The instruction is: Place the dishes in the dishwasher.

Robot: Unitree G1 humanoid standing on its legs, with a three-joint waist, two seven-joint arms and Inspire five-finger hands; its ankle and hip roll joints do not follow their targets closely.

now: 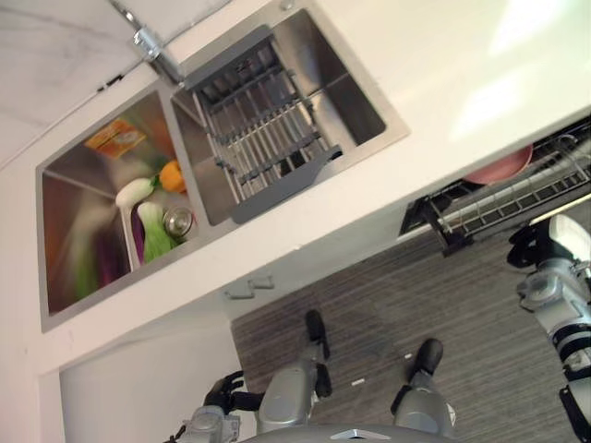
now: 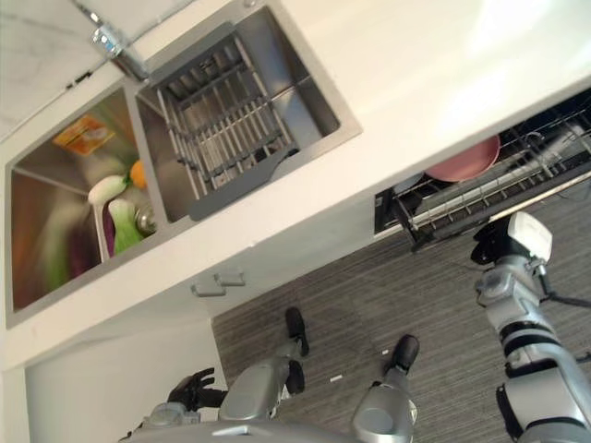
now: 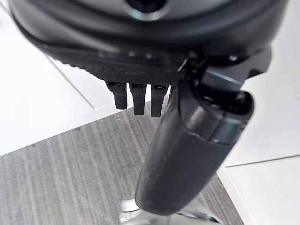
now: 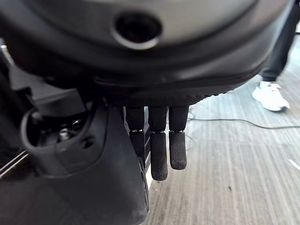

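Nearest, the left hand (image 2: 192, 388) hung low beside the cabinet front, its fingers (image 3: 136, 98) relaxed and holding nothing. The right hand (image 4: 154, 150) was also empty, its fingers (image 4: 159, 157) straight over the grey floor, where a person's shoe (image 4: 271, 97) showed beyond. Further out, the dishwasher rack (image 2: 489, 189) stood pulled out under the white counter (image 2: 416, 83), with a pink plate (image 2: 466, 164) already standing in it. Beyond that lay the sink (image 1: 83, 231), holding orange (image 1: 173, 175), green and white toy vegetables, with a grey drying rack (image 1: 268, 129) in the basin beside. The next step looked like a push: the robot should push the dishwasher rack shut under the counter with the right hand.
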